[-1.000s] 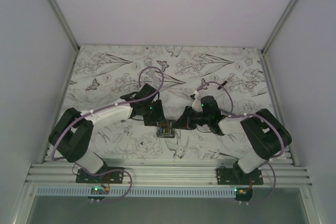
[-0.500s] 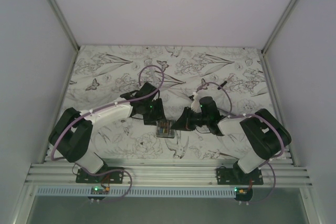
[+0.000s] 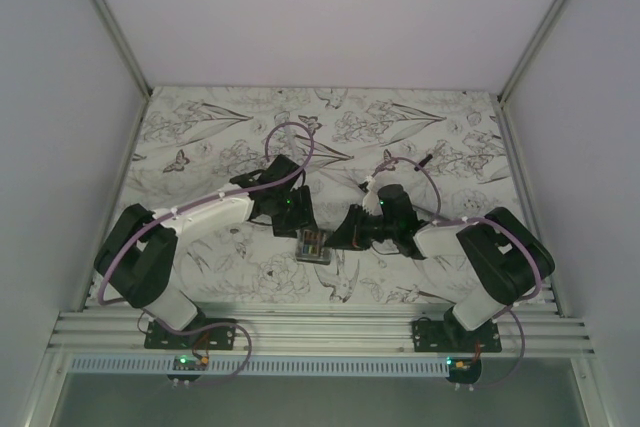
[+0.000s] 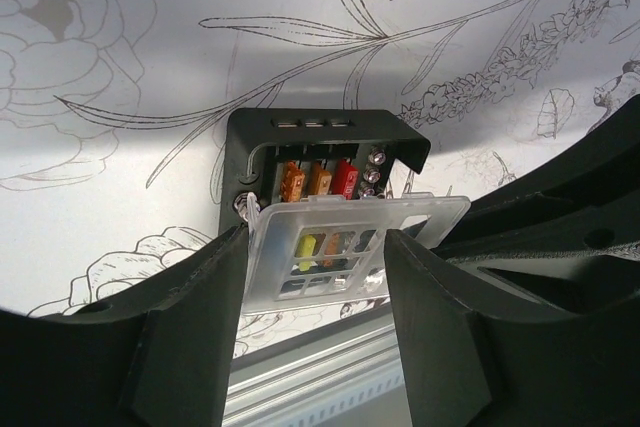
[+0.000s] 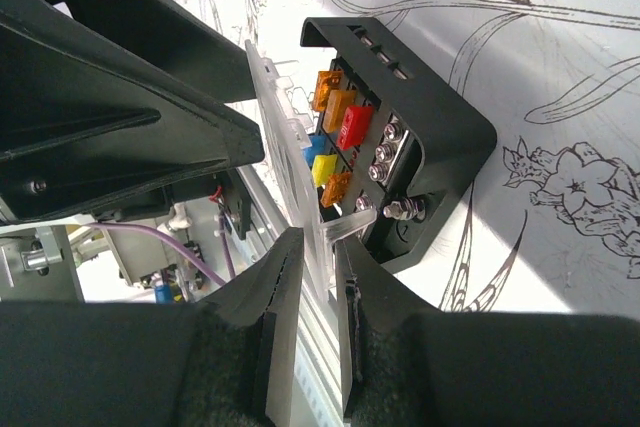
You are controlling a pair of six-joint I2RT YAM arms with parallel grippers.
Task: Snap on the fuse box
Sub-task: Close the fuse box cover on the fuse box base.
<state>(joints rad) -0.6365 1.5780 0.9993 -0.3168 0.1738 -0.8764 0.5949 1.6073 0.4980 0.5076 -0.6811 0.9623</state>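
Right gripper (image 5: 316, 247) pinches the clear cover (image 4: 345, 232) atop the fuse box (image 4: 300, 132); left gripper (image 4: 315, 242) gapes around it.

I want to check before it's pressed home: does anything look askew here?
Yes. The clear cover sits tilted against the black fuse box, leaving its fuses exposed; it is not seated flat.

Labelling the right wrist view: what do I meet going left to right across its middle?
Left claw's fingers → clear cover → coloured fuses → metal screws → fuse box's black wall. Right claw, pinching the cover's lower edge, overlaps it: left out.
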